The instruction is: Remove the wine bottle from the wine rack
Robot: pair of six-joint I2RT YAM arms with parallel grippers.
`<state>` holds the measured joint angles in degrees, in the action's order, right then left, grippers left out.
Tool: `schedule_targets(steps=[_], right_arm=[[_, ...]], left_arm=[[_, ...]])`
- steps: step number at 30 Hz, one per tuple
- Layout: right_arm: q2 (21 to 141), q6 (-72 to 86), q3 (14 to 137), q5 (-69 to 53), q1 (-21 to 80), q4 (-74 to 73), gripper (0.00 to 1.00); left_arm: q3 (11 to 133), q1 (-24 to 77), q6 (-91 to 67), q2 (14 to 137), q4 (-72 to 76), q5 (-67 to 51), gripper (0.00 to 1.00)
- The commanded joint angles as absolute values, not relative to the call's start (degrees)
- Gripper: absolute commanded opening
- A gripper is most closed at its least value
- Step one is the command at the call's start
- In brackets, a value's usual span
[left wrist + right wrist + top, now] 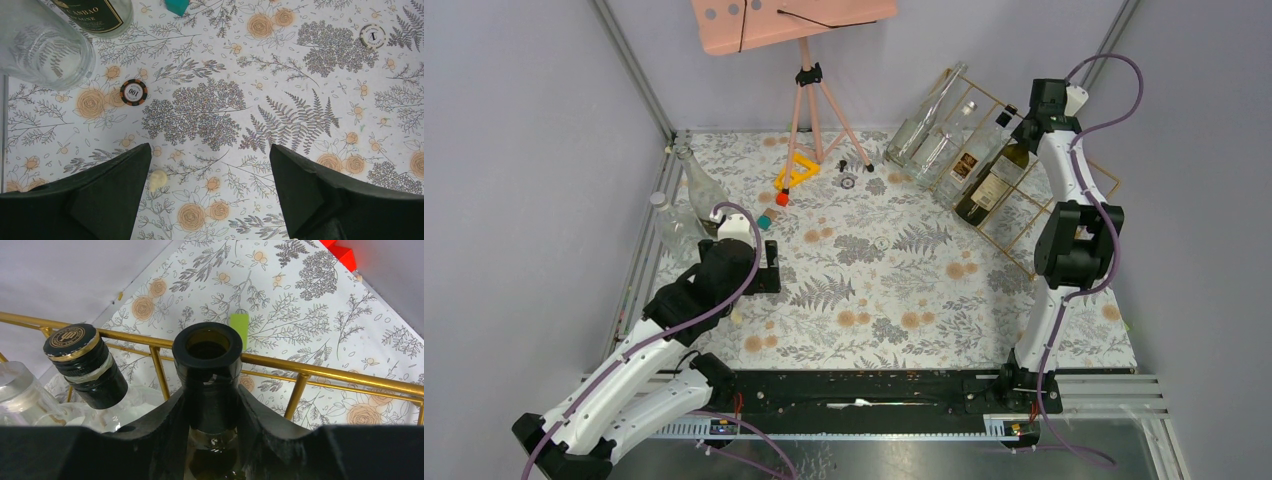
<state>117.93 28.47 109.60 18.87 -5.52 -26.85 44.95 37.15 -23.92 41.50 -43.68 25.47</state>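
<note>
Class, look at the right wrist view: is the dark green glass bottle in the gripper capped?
No, the dark green glass bottle in the right gripper shows an open, hollow mouth with no cap.

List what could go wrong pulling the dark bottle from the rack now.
1. The right gripper grips the dark bottle only by its smooth neck; it may slip or pivot.
2. The capped bottle lies close beside; a finger could knock it.
3. The bottle may drag on the wine rack and shift it.
</note>
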Motion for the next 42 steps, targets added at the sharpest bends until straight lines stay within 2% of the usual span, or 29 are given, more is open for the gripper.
schedule_targets(steps=[1, 5, 8, 24, 32, 42], right_arm=[[116.24, 27.82, 109.19, 17.13, -5.98, -23.14, 0.20], [113.81, 27.37, 106.96, 16.61, -5.98, -20.99, 0.04], [111.76, 26.95, 104.57, 16.98, -5.98, -19.19, 0.00], [101.25, 26.85, 96.58, 15.03, -5.11, -14.82, 0.00], [93.29, 16.96, 95.61, 20.82, 2.04, -13.03, 0.00], [81.53, 12.90, 90.44, 25.41, 10.50, -9.95, 0.00]], left_arm=[[45.25, 37.35, -23.29, 41.74, -42.08, 25.35, 0.99], [45.18, 37.35, -23.34, 41.66, -42.02, 25.35, 0.99], [45.21, 37.35, -23.38, 41.52, -42.09, 25.36, 0.99], [45.27, 37.35, -23.55, 41.46, -42.01, 24.76, 0.99], [45.32, 37.35, -23.55, 41.18, -42.01, 24.70, 0.99], [45.17, 37.36, -23.54, 40.65, -41.67, 24.00, 0.99]])
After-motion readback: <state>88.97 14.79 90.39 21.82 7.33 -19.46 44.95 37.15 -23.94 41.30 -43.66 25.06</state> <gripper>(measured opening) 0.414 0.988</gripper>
